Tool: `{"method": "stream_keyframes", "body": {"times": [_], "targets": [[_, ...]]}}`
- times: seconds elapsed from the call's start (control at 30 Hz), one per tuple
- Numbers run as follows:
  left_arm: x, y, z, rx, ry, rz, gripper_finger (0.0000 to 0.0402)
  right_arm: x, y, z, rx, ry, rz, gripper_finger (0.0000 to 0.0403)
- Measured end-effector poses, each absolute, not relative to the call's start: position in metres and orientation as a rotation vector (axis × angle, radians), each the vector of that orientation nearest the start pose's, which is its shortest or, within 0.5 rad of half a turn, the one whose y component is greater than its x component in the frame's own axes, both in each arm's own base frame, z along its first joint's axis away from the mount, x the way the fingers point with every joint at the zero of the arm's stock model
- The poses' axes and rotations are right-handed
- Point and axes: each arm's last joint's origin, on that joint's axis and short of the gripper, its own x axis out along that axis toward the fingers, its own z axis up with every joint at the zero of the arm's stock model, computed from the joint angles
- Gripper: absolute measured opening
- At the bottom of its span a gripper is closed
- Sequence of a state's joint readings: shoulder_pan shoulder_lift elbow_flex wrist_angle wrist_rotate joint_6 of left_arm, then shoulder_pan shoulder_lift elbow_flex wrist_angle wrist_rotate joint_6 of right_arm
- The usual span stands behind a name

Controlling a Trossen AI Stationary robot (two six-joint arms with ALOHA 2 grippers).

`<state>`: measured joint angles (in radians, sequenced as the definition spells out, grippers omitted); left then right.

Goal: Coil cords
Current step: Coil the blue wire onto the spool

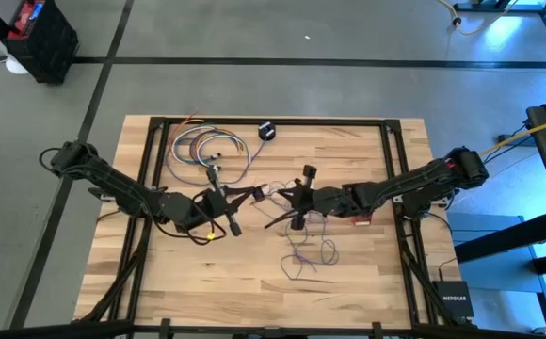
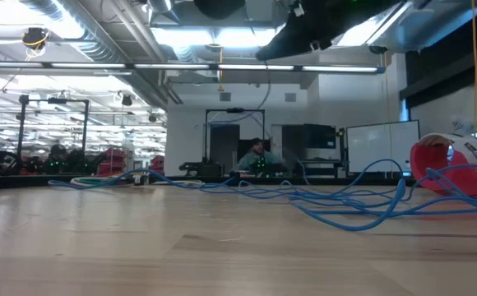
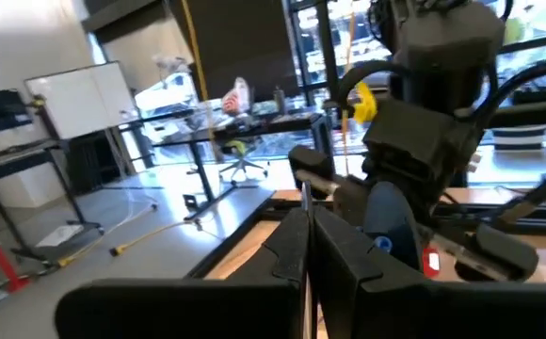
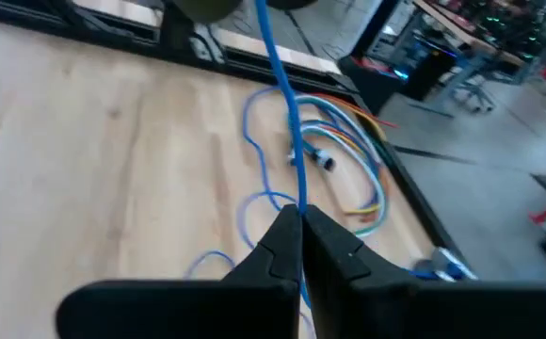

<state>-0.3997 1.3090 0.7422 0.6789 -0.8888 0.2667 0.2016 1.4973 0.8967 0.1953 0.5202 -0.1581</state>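
The loose loops of the bluish-purple cord point(image 1: 303, 252) are lying on the table point(image 1: 377, 282), on the near side of the black puck point(image 1: 267, 131) and well apart from it. They are crossing each other, so I am judging that they can be pulling into a knot if you are drawing the cord up quickly.

The right gripper point(image 1: 281, 196) is clenched on this cord. In the right wrist view the fingers point(image 4: 282, 247) are pinching it and the cord is running up and away. It is very thin, so it may be slipping out under tension.

The left gripper point(image 1: 247, 194) is also clenched, just beside the right one. I cannot tell if it is really pinching a strand. The two tips are so near each other that they may be colliding.

The red-and-white bundle point(image 1: 361, 221) is lying close under the right arm, which may be dragging it.

Nearer to the puck, the coil of coloured cables point(image 1: 207, 149) is lying. A tight cord may be catching it, or pulling the puck along.

Both arms are held well above the table and stretched inward, meeting on the near side of the puck.
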Motion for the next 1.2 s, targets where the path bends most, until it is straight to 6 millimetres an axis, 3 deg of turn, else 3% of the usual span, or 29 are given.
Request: {"method": "stream_keyframes", "body": {"times": [0.3,0.57,0.7,0.9,1.1,1.2], "targets": [[0.266,-0.083,0.286,0.172,-0.029,0.447,0.0008,0.336,0.056,0.223,-0.242,0.354,-0.217,0.0036],[0.266,-0.083,0.287,0.172,-0.034,0.447,0.0008,0.335,0.061,0.224,-0.186,0.353,-0.12,0.0131],[0.266,-0.084,0.286,0.18,-0.029,0.444,0.0008,0.323,0.065,0.245,-0.258,0.414,-0.096,0.0161],[0.265,-0.085,0.286,0.213,-0.023,0.428,0.0008,0.298,0.078,0.282,-0.283,0.448,-0.032,0.017],[0.27,-0.089,0.279,0.292,0.006,0.125,0.0008,0.291,0.079,0.299,-0.29,0.373,-0.05,0.017],[0.271,-0.086,0.279,0.285,0.005,0.099,0.0005,0.296,0.079,0.302,-0.276,0.316,-0.034,0.017]]}}
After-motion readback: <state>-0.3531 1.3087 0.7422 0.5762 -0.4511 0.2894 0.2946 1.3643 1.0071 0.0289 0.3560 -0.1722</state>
